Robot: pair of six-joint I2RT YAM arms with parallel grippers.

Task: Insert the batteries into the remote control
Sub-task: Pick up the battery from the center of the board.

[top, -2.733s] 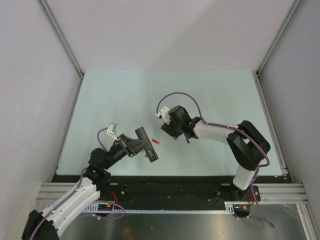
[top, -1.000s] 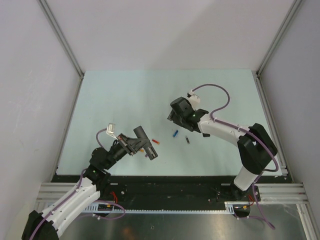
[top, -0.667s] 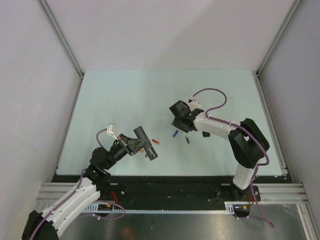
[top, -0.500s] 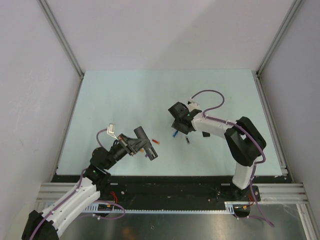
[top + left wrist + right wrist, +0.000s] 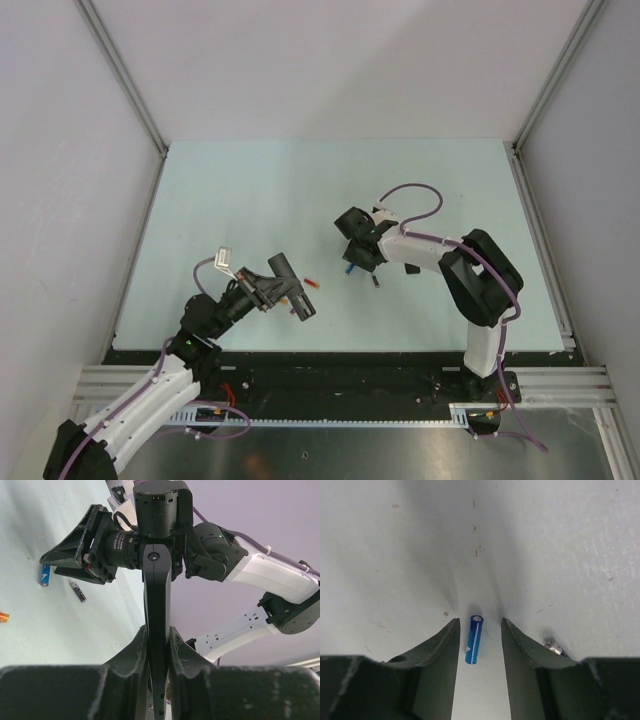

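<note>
Blue is the colour to watch. From above, the right gripper (image 5: 355,257) has come down over the blue battery (image 5: 350,268). A second ago it hung a bit further back and the battery lay out in the open. The red battery (image 5: 312,284) and the dark grey battery (image 5: 376,281) lie on the table (image 5: 230,200) where they were. The left gripper (image 5: 288,292) has not moved. It holds the remote control (image 5: 303,306) just beside the red battery.

From the left wrist, its fingers (image 5: 137,652) are squeezed tight on the remote control, which sticks up between them.

From the right wrist, the fingers are apart, one on each side of the blue battery, and do not seem to touch it yet. I think the grab comes next. No battery is in the remote control so far.
</note>
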